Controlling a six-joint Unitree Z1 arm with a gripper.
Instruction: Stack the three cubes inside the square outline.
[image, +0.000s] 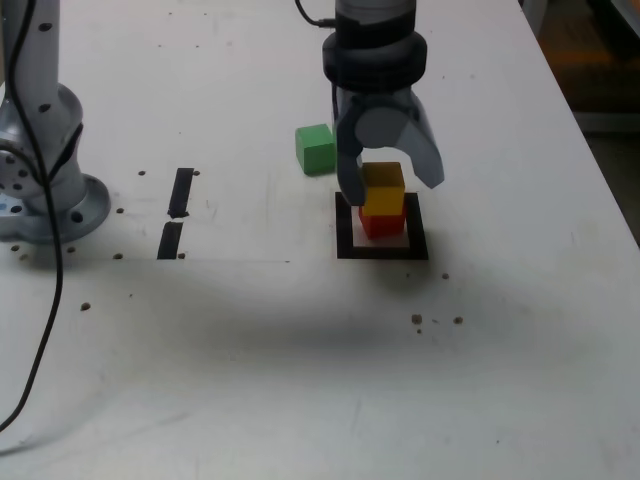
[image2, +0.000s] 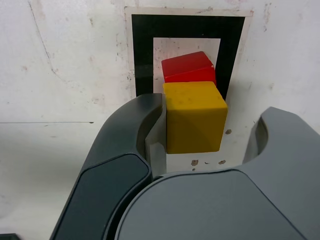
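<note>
Exterior: claw spread around yellow cube on red cube inside outline, green cube apart to exterior view's left and farther back; wrist: one jaw against yellow, other clear.

White table: green cube, tape square w/ red cube, 2 tape strips.

One cube was stacked on another cube inside the square outline. A third cube was set on the table, just behind the outline toward the exterior view's left.
</note>
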